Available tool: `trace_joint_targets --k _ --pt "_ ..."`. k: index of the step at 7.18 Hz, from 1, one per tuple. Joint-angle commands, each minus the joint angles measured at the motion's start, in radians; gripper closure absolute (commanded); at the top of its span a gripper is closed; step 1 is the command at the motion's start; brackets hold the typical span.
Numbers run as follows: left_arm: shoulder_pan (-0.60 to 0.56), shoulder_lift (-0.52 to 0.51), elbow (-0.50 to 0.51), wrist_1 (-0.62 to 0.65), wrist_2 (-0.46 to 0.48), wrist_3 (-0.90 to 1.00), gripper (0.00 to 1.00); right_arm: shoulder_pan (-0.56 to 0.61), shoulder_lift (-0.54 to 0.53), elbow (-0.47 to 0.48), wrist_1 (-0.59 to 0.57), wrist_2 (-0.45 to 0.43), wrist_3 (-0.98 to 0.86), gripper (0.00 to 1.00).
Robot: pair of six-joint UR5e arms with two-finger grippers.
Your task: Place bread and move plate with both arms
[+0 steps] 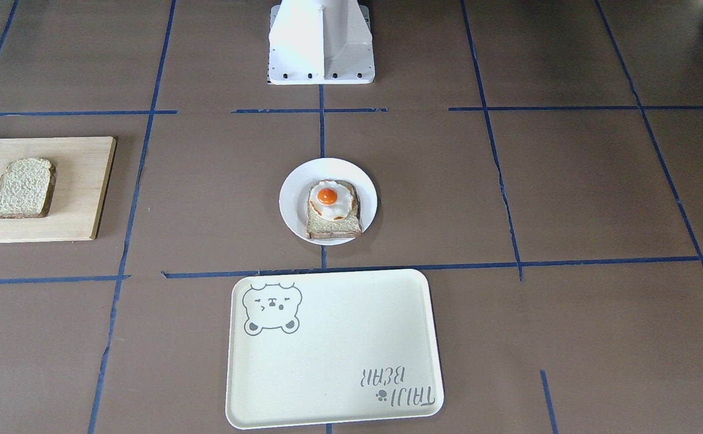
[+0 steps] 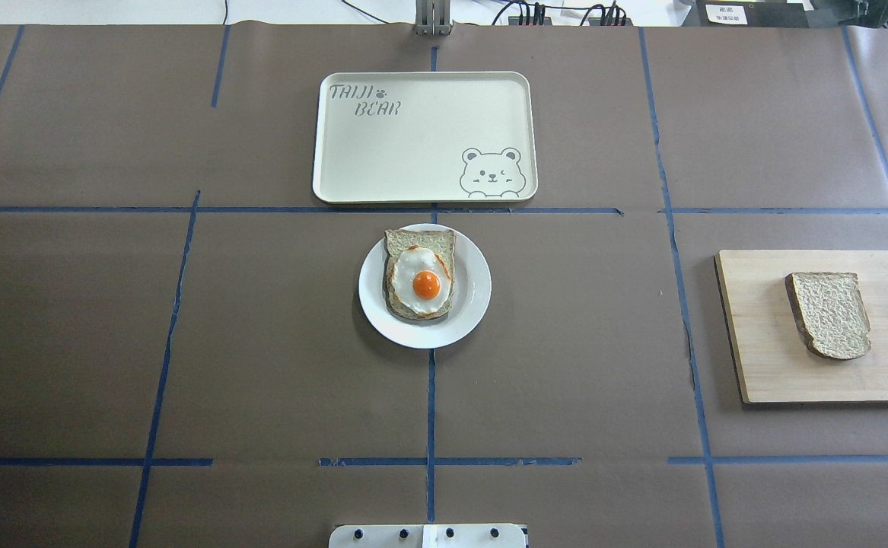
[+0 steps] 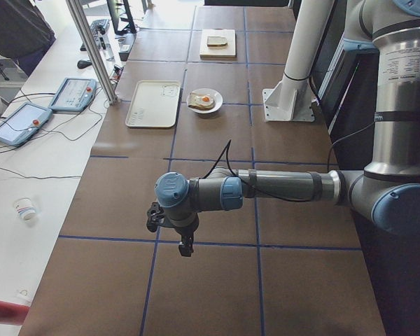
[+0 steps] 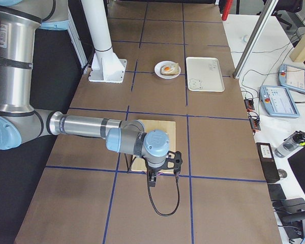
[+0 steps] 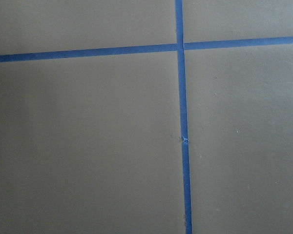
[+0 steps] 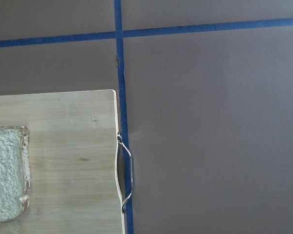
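The plain bread slice lies on a wooden cutting board at the table's right side; it also shows in the front view and at the left edge of the right wrist view. The white plate sits mid-table and carries a second slice with a fried egg. My left gripper hangs over bare table far from the plate. My right gripper hangs near the board's corner. Both show only in the side views, and they are open.
A cream bear tray lies just beyond the plate. The white pedestal stands on the robot's side of the plate. Blue tape lines cross the brown table. Tablets and cables lie along the far bench.
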Motion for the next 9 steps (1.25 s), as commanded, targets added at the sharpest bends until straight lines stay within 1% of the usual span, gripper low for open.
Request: trace_joint_targets --k 1,6,9 --pt "-0.002 0.000 0.000 0.000 0.000 0.000 0.00 0.000 0.003 -0.002 0.000 -0.002 -0.003 0.00" --pt "0.000 -0.002 0.000 0.000 0.000 0.000 0.00 0.000 0.006 0.006 0.000 0.003 0.003 0.00" --pt "0.000 -0.003 -0.002 0.000 0.000 0.000 0.00 -0.003 0.033 0.003 0.000 0.009 0.003 0.00"
